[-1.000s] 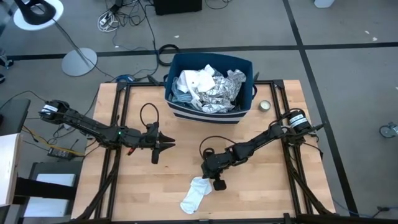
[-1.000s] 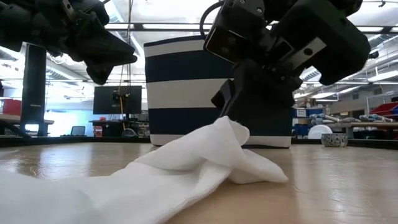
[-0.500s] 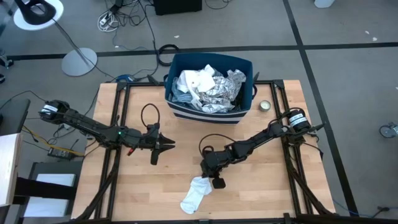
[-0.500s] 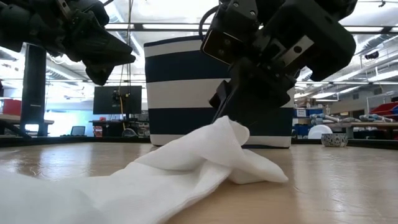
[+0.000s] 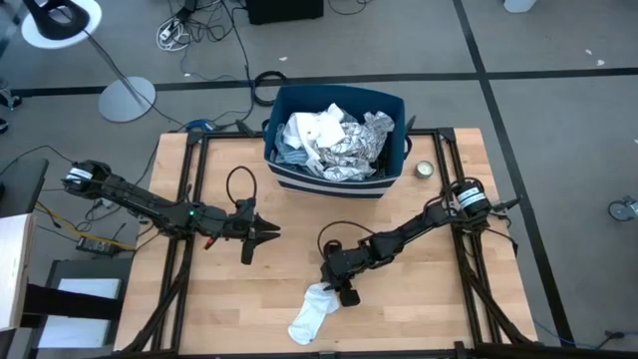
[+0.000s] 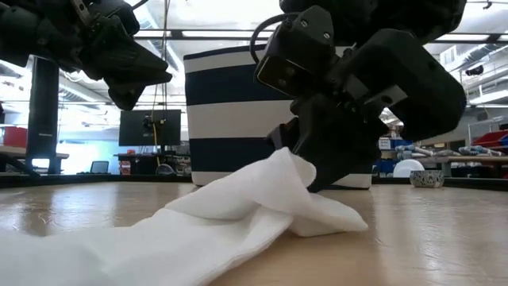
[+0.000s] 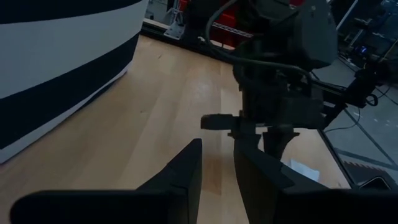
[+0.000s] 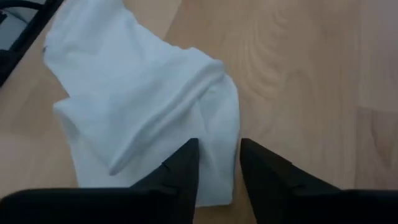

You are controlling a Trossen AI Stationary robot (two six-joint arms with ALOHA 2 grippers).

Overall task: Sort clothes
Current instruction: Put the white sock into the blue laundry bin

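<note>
A white garment [image 5: 310, 312] lies crumpled on the table near its front edge; it also shows in the low view [image 6: 206, 222] and the right wrist view [image 8: 137, 99]. My right gripper [image 5: 340, 290] is low over the garment's far end, fingers a little apart [image 8: 217, 158], one over the cloth and one over bare wood. My left gripper [image 5: 271, 231] hovers left of centre, empty, fingers a little apart [image 7: 217, 168]. More clothes, white and patterned [image 5: 334, 140], fill the dark blue striped bin [image 5: 391, 170]. My right gripper points down at the white garment's far edge [image 8: 227, 124], which lies between its two fingers. I cannot tell whether the fingers touch the cloth. The garment lies slack on the table.
The striped bin stands at the table's far middle, also in the low view [image 6: 238, 119]. A small round bowl [image 5: 425, 170] sits to its right. Bare wood lies between the two grippers and at the table's left and right.
My right gripper has stayed over the far end of the white garment, and has tipped somewhat. The garment lies where it was.
</note>
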